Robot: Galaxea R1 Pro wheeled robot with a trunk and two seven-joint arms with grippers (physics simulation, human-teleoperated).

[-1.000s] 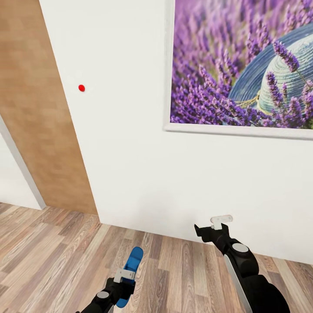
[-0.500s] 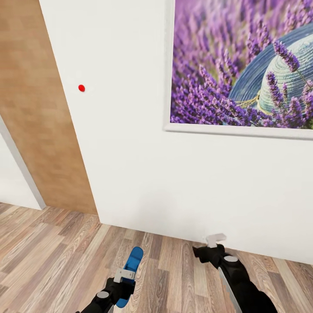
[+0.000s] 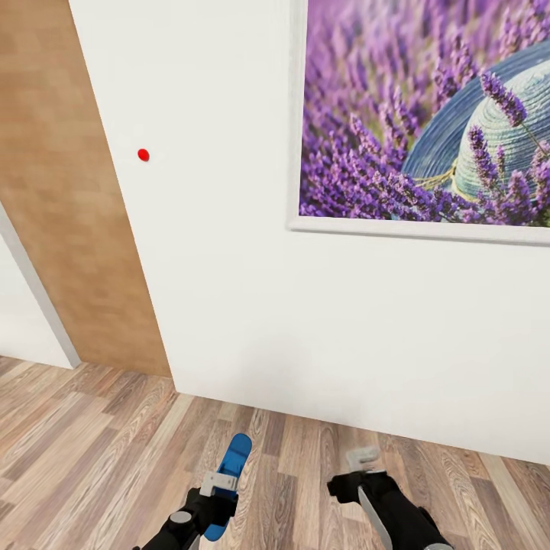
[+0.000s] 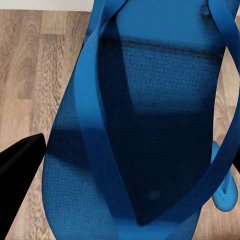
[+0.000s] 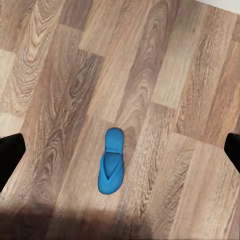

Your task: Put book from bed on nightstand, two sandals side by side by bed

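my left gripper (image 3: 220, 484) pinches one blue sandal (image 3: 229, 477), which juts out past its fingertips. the second sandal (image 5: 110, 167) lies flat on the wood floor (image 5: 190, 75), directly ahead of my right gripper (image 3: 359, 462), between its spread fingers.

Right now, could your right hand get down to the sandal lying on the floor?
Probably yes. The right wrist view looks down on the loose sandal lying alone on bare wooden floor, with nothing between. The right hand looks open and empty, while the left hand holds the other sandal.
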